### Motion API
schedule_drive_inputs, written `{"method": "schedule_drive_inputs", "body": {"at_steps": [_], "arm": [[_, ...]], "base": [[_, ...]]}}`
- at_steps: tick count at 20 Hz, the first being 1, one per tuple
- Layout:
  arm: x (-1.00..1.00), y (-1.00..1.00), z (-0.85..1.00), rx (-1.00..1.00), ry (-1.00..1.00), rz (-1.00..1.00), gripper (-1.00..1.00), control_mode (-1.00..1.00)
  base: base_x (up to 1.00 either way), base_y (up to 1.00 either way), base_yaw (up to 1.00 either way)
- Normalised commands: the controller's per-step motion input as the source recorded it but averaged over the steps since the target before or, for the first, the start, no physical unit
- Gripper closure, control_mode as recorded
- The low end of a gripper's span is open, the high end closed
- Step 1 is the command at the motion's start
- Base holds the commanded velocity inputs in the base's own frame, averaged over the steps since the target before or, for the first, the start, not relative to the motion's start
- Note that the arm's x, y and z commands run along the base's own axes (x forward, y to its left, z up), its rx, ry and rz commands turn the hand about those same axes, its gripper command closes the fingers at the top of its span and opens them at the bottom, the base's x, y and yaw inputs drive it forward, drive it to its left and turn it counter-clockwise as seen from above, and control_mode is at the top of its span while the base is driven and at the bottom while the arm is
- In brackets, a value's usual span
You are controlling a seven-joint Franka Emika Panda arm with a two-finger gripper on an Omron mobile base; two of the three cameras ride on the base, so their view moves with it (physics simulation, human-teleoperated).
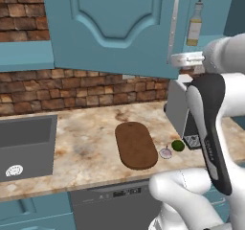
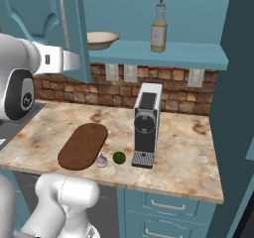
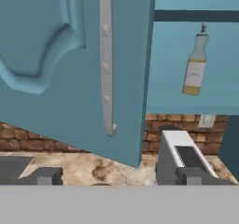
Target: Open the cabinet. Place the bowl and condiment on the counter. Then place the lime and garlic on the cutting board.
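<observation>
Claw (image 3: pixel 114 176): released, fingers spread, just short of the swung-open teal cabinet (image 1: pixel 112 28) door's slim silver handle (image 3: pixel 107 59). Condiment (image 3: pixel 195 64), clear bottle with yellowish liquid: on shelf beyond, to its right. Marbled worktop (image 1: pixel 91 143) lay below.

Cabinet door (image 3: pixel 74 69) swung open, hangs btwn claw (image 3: pixel 119 176) & shelf; open space right of door edge, toward condiment (image 3: pixel 194 66).

The condiment (image 2: pixel 158 28) carries a pale label; no lettering is legible.
</observation>
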Motion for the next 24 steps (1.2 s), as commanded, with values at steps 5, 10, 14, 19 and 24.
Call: {"method": "schedule_drive_inputs", "body": {"at_steps": [5,10,14,19,24], "arm": [[-0.34,-0.45,0.0,0.0,0.08,0.11,-1.0,-1.0],[-0.32,-0.38,0.05,0.03,0.07,0.12,-1.0,-1.0],[-0.06,-0.24,0.0,0.09,0.01,0.11,-1.0,-1.0],[0.11,-0.1,0.0,0.1,0.03,0.16,-1.0,-1.0],[0.25,0.0,0.0,0.1,0.03,0.18,-1.0,-1.0]], "base": [[0.0,0.0,0.0],[0.0,0.0,0.0],[0.0,0.0,0.0],[0.0,0.0,0.0],[0.0,0.0,0.0]]}}
